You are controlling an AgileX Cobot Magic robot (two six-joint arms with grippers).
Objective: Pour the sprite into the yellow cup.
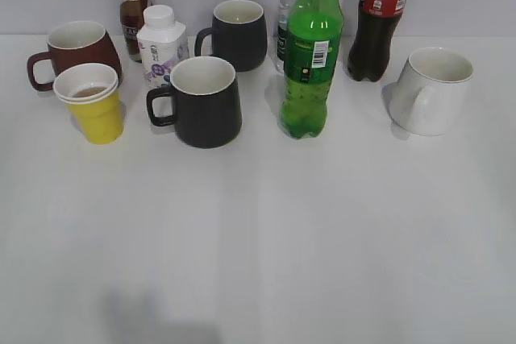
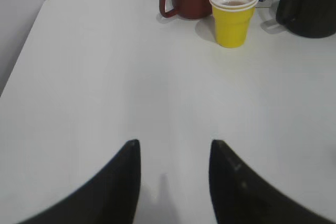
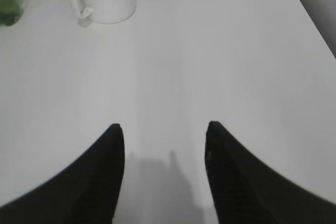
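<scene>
The sprite (image 1: 311, 54), a tall green bottle with a barcode patch, stands upright mid-table; its base shows at the top left of the right wrist view (image 3: 8, 3). The yellow cup (image 1: 93, 104) stands at the left in front of a dark red mug and holds a little brownish liquid; it also shows in the left wrist view (image 2: 233, 14). My left gripper (image 2: 175, 144) is open and empty above bare table, well short of the cup. My right gripper (image 3: 164, 127) is open and empty above bare table. Neither gripper shows in the exterior view.
A dark red mug (image 1: 76, 50), two black mugs (image 1: 201, 101) (image 1: 238, 34), a white mug (image 1: 434, 90), a small white bottle (image 1: 161, 44), a brown drink bottle (image 1: 131, 2), a clear water bottle (image 1: 287, 14) and a cola bottle (image 1: 379, 22) crowd the back of the white table (image 1: 306, 231).
</scene>
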